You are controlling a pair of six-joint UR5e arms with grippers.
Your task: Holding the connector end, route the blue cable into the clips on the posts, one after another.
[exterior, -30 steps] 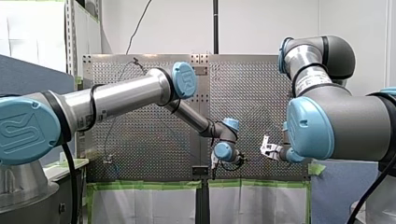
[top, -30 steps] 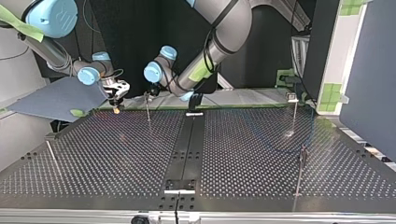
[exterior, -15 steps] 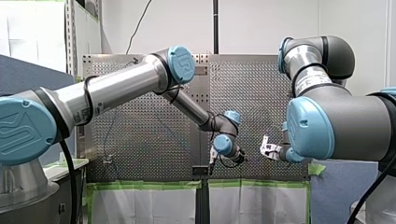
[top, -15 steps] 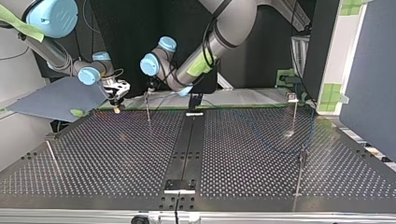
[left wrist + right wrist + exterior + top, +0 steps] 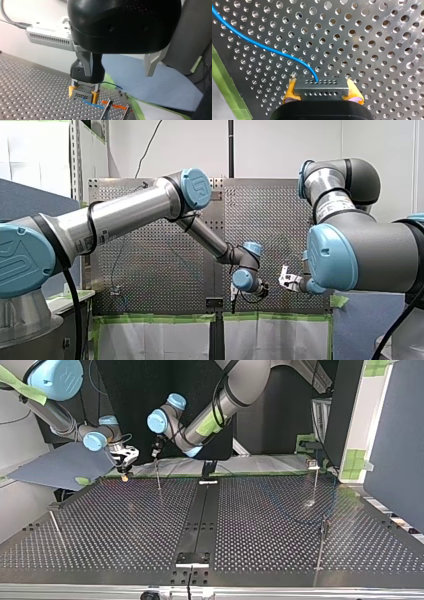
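In the right wrist view my right gripper (image 5: 322,97) has its yellow pads shut on a grey connector (image 5: 321,86). The blue cable (image 5: 262,46) runs from it across the perforated table. In the top view that right gripper (image 5: 123,474) hangs low at the table's far left edge. My left gripper (image 5: 156,451) hovers just above a thin post (image 5: 158,476) next to it. The left wrist view shows my left gripper (image 5: 118,71) open and empty, with the connector (image 5: 81,94) and the post's clip (image 5: 117,110) beyond it.
More posts stand at the top view's right (image 5: 316,480), near right (image 5: 321,542) and near left (image 5: 55,527). A blue-grey sheet (image 5: 60,466) lies off the table's far left corner. A black rail (image 5: 199,515) runs down the table's middle.
My left gripper has lifted and shifted slightly toward the top view's left, ending above the post. My right gripper has stayed put with the connector.
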